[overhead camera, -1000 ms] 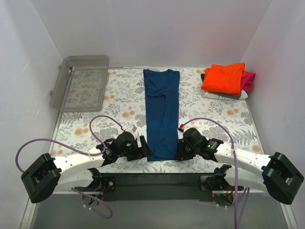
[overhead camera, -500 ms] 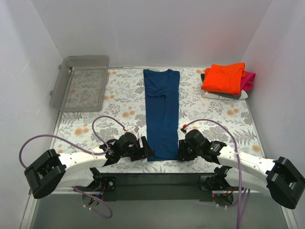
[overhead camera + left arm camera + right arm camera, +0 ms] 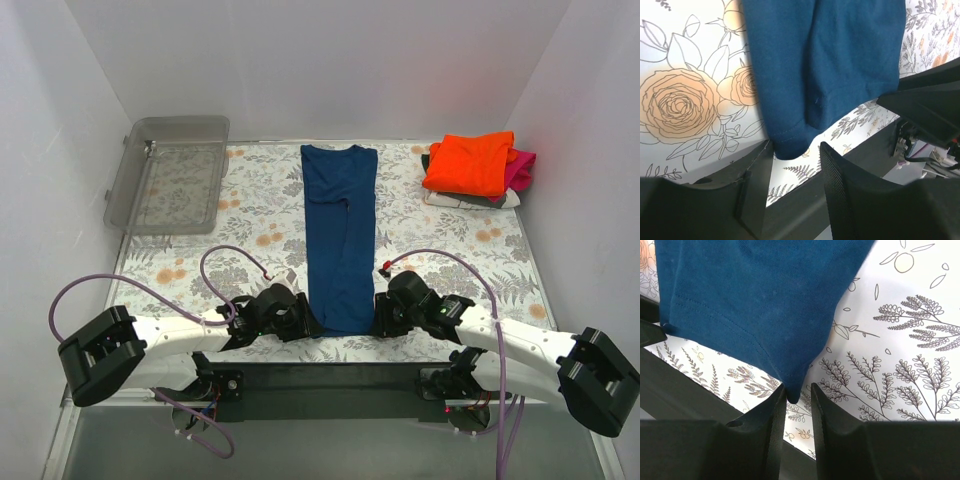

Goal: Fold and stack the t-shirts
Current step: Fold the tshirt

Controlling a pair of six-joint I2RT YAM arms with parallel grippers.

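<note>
The navy blue t-shirt [image 3: 340,235] lies flat in a long narrow strip down the middle of the floral table, collar at the far end. My left gripper [image 3: 306,325] is open at its near left corner; in the left wrist view [image 3: 796,150] the navy shirt's [image 3: 830,60] hem corner lies between the fingertips. My right gripper [image 3: 378,318] is at the near right corner, jaws narrowly open; in the right wrist view [image 3: 798,391] the navy shirt's [image 3: 755,295] corner tip sits in the gap, touching the left finger [image 3: 775,415]. The folded orange shirt [image 3: 468,162] tops the magenta one [image 3: 522,168] and the greyish one [image 3: 470,200] at the far right.
A clear grey plastic bin [image 3: 170,172] leans at the far left against the wall. White walls enclose the table on three sides. The black mounting rail [image 3: 330,378] runs along the near edge just behind both grippers.
My left gripper has slid right up to the shirt's near left corner. My right gripper has stayed where it was. The shirt has not moved.
</note>
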